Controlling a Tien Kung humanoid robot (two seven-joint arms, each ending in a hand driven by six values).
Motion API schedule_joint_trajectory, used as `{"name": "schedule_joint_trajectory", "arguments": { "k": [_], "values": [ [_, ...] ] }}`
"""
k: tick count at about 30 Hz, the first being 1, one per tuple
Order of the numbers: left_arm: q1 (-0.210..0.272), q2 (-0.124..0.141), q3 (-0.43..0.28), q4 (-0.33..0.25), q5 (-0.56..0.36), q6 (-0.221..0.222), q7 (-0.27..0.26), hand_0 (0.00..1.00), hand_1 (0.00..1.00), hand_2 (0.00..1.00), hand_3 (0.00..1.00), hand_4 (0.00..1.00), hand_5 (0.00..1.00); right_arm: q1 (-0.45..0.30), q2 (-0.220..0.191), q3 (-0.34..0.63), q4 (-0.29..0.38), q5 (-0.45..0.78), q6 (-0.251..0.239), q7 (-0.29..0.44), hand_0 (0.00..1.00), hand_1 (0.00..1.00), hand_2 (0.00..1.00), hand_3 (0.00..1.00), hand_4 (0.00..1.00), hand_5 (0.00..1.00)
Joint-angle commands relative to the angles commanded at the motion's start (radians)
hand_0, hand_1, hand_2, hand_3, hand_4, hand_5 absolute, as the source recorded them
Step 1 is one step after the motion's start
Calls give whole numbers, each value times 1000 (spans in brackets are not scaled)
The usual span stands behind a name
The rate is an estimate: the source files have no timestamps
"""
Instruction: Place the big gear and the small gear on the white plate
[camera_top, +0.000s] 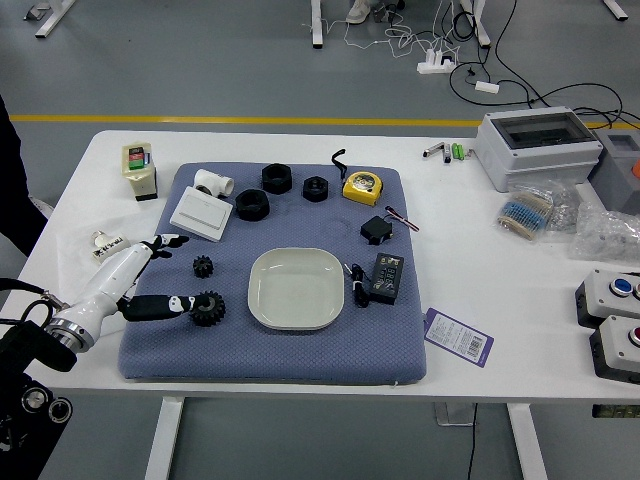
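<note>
White plate (296, 288), bare mat (275, 367) between its rim and big gear (208, 310), left hand (122, 276) spread.

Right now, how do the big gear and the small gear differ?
The big gear is clearly wider than the small gear. The big gear sits nearer the table's near edge; the small gear lies farther back. The left robot hand reaches over part of the big gear, while the small gear is uncovered. Both are black, toothed and on the blue mat, left of the white plate.
</note>
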Motion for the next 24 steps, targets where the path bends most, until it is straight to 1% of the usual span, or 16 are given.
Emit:
{"name": "schedule_joint_trajectory", "arguments": {
  "k": [2,6,9,10,14,16,17,21,22,24],
  "values": [
    [1,2,3,-2,5,0,1,706,712,787,839,998,407,0,0,0,0,0,0,0,605,624,724,536,723,704],
    [-1,10,33,-3,24,4,8,699,704,769,836,998,402,2,0,-1,0,0,0,-1,606,624,724,536,723,704],
    [-8,12,53,12,42,11,19,699,704,769,836,998,402,3,-1,0,0,-2,0,-1,606,624,724,536,723,704],
    [-13,12,61,19,51,13,25,632,673,742,700,968,291,3,-1,0,0,-2,0,-1,605,625,723,536,723,702],
    [-36,10,85,53,76,26,47,632,673,742,700,968,291,4,-1,0,0,-1,0,-1,605,625,723,536,723,702],
    [-55,4,89,76,96,24,60,632,673,742,700,968,291,6,-1,0,0,-3,0,-1,605,625,723,536,723,702],
    [-60,3,91,81,102,22,63,516,651,717,671,884,237,6,-2,0,0,-2,0,-1,604,624,723,536,724,701],
    [-75,5,106,89,119,12,73,516,651,717,671,884,237,7,-2,1,0,-2,0,-1,604,624,723,536,724,701],
    [-78,7,112,92,124,9,76,476,595,624,620,832,213,7,-2,1,0,-2,-1,-1,604,624,723,536,724,701],
    [-79,8,114,93,126,7,77,476,595,624,620,832,213,7,-3,1,0,-2,-1,0,605,624,724,537,724,701]
  ]
}}
